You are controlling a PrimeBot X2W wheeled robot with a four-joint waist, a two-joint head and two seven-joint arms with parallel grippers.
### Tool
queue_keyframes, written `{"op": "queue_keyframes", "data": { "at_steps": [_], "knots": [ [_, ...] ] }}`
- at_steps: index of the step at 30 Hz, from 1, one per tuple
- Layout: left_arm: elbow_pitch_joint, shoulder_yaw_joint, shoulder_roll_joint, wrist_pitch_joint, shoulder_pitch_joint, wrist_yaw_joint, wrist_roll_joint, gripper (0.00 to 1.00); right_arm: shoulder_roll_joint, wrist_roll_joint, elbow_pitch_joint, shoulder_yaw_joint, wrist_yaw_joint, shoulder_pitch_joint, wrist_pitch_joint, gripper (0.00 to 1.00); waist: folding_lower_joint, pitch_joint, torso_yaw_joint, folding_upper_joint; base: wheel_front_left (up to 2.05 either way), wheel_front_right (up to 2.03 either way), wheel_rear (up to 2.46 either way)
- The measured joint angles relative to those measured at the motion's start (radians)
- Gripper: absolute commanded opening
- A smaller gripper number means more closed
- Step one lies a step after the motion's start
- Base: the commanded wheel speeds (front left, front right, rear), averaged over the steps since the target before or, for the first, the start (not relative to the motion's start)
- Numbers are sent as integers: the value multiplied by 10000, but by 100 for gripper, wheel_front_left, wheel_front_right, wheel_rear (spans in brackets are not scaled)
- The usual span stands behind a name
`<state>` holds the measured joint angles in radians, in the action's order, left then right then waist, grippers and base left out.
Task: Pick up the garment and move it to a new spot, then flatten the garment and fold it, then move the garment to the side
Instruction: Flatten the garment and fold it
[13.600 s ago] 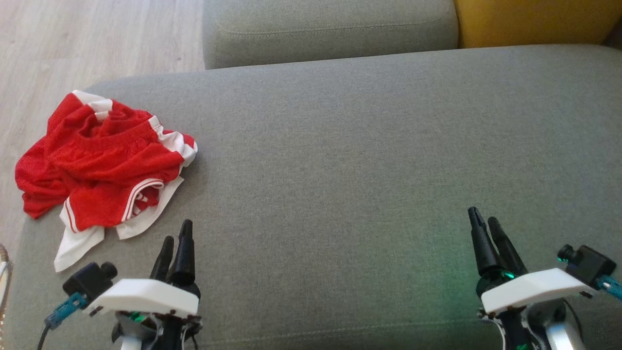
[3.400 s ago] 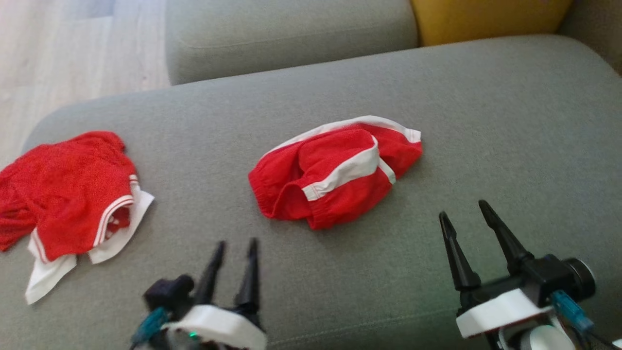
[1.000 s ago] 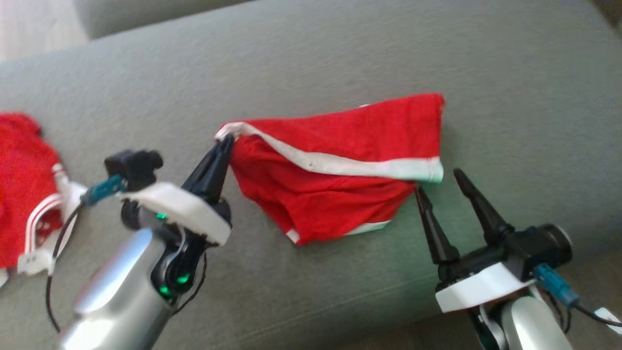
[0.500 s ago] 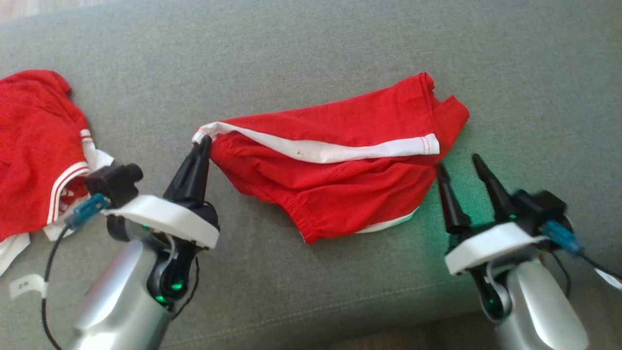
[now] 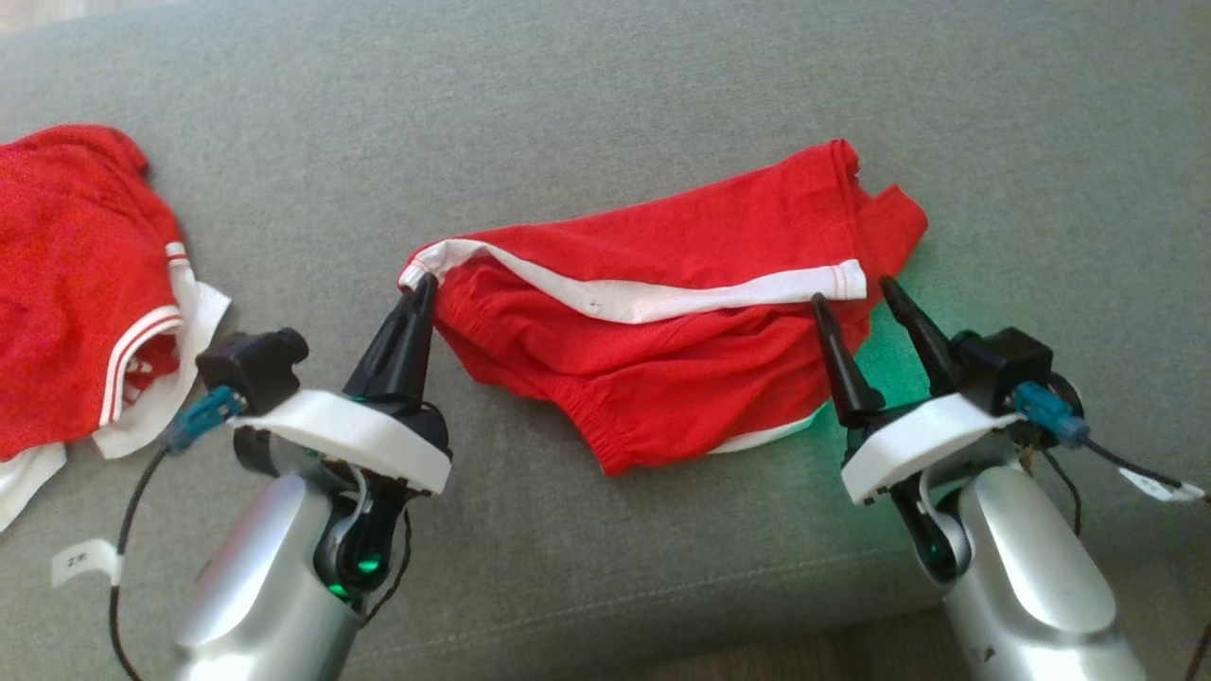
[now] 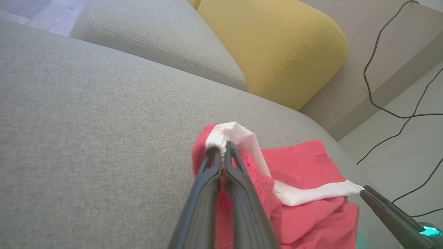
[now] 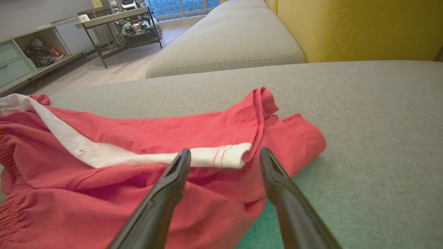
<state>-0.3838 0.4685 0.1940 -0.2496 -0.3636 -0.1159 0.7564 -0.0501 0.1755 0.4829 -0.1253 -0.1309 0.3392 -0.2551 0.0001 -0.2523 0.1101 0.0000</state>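
On the grey fabric sofa seat [image 5: 662,95] lie red white-striped shorts [image 5: 681,350]: left gripper [image 5: 421,284] clamped on the stripe's left end, right gripper [image 5: 852,291], jaws apart, at its right end. Another red-and-white garment [image 5: 76,284] lies well left.

This looks like a home living room. There is a wide grey fabric sofa [image 5: 605,95] with a mustard-yellow back cushion [image 6: 277,52], and pale wood-look flooring [image 7: 114,71]. A low cabinet [image 7: 14,65] with mint-green drawers stands along the wall. Beyond it are a black metal-framed side table [image 7: 114,20] cluttered with small objects and a daylit railing [image 7: 183,7].
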Motion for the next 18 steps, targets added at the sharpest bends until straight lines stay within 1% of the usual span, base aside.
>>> {"op": "queue_keyframes", "data": {
  "at_steps": [3, 4, 5, 7, 8, 10, 11, 12, 13, 14, 18],
  "knots": [
    [-36, 0, -104, 0, 0, -46, -79, 0, -4, -29, 77, -2, 0, 161, 0, 100, 0, -40, -75, 0, 0, 0, 0],
    [-42, 0, -119, 0, -1, -56, -84, 0, -4, -25, 111, -13, 0, 202, 0, 96, 0, -56, -97, 0, 0, 0, 0],
    [-48, 0, -127, 0, -1, -75, -86, 0, -6, -25, 157, -25, 0, 224, 0, 87, 0, -74, -117, 0, 0, 0, 0],
    [-75, 0, -142, 0, -6, -75, -136, 0, -6, -27, 351, -54, 0, 246, 0, 56, 0, -115, -166, 0, 0, 0, 0],
    [-88, 2, -144, 0, -6, -77, -182, 0, -6, -25, 428, -52, 0, 246, 0, 49, 0, -136, -189, 0, 0, 0, 0],
    [-98, 2, -153, 0, -14, -79, -238, 0, -6, -25, 522, -42, 0, 259, 0, 45, 0, -184, -237, 0, 0, 0, 0],
    [-100, 2, -161, 0, -23, -82, -245, 0, -8, -25, 546, -36, 0, 279, 0, 36, 0, -210, -259, 0, 0, 0, 0],
    [-100, 0, -167, 0, -39, -82, -245, 0, -8, -25, 558, -23, 0, 313, 0, 29, 0, -236, -278, 0, 0, 0, 0],
    [-100, -4, -171, 0, -59, -82, -245, 0, -8, -25, 564, -6, 0, 363, 0, 11, 0, -262, -294, 0, 0, 0, 0],
    [-100, -6, -180, 0, -79, -82, -247, 0, -8, -25, 562, 6, 0, 426, 0, 0, 0, -282, -309, 0, 0, 0, 0],
    [-109, -15, -205, 0, -87, -84, -334, 0, -8, -115, 568, 84, 0, 522, 0, 0, -1, -282, -346, 0, 0, 0, 0]
  ]
}}
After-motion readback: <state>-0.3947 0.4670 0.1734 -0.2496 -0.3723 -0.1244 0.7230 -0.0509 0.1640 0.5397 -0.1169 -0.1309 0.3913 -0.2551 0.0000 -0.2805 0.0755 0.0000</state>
